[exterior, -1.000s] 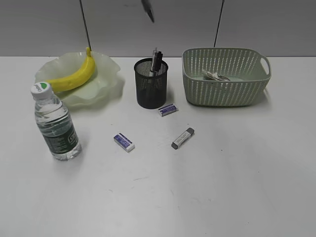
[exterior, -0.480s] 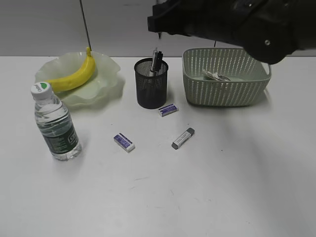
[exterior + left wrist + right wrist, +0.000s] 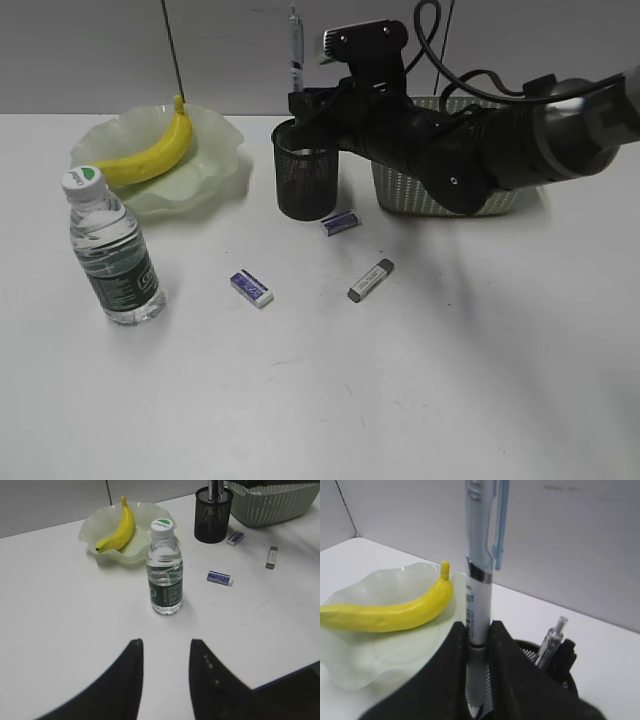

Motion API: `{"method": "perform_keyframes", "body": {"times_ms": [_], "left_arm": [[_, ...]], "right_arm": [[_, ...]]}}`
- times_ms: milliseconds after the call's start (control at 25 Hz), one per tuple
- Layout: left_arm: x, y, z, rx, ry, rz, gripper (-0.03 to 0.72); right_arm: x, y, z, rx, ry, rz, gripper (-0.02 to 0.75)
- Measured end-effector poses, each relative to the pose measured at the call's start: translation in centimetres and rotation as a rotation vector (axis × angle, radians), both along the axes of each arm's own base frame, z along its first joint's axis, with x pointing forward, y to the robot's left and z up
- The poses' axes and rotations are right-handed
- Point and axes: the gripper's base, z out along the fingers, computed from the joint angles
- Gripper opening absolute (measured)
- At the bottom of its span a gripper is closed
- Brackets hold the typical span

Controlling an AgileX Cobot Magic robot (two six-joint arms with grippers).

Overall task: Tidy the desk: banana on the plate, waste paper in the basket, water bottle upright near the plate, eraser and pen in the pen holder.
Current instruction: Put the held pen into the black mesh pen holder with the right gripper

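Note:
My right gripper [image 3: 297, 100] is shut on a pale blue pen [image 3: 480, 580], holding it upright with its tip just inside the rim of the black mesh pen holder [image 3: 305, 185]. Another pen [image 3: 550, 640] stands in that cup. Three erasers [image 3: 251, 288] [image 3: 340, 221] [image 3: 370, 280] lie on the desk in front of it. The banana [image 3: 155, 150] rests in the green plate [image 3: 215, 170]. Near the plate, the water bottle [image 3: 112, 250] stands upright. My left gripper [image 3: 166, 642] hovers open and empty, short of the bottle. The waste paper is hidden.
The right arm stretches across the sage green basket [image 3: 470, 200] and covers most of it. A grey wall runs along the back of the white desk [image 3: 420, 380].
The right arm has swung in from the upper right and come down, bringing the pen upright over the pen holder. Nothing else has moved.

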Motion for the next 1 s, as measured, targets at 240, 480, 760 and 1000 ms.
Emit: {"method": "perform_keyframes", "body": {"times_ms": [240,480,760,1000], "left_arm": [[0.1,0.0,0.0,0.002,0.006,0.0,0.238],[0.0,0.0,0.0,0.0,0.0,0.0,0.238],[0.0,0.0,0.0,0.0,0.001,0.0,0.238],[0.0,0.0,0.0,0.001,0.001,0.0,0.241]], "right_arm": [[1.3,0.6,-0.2,0.009,-0.026,-0.022,0.109],[1.6,0.5,-1.3,-0.015,0.038,-0.053,0.158],[1.6,0.4,-1.4,-0.024,0.052,-0.056,0.405],[0.5,-0.6,2.3,-0.132,0.171,-0.085,0.42]]}}
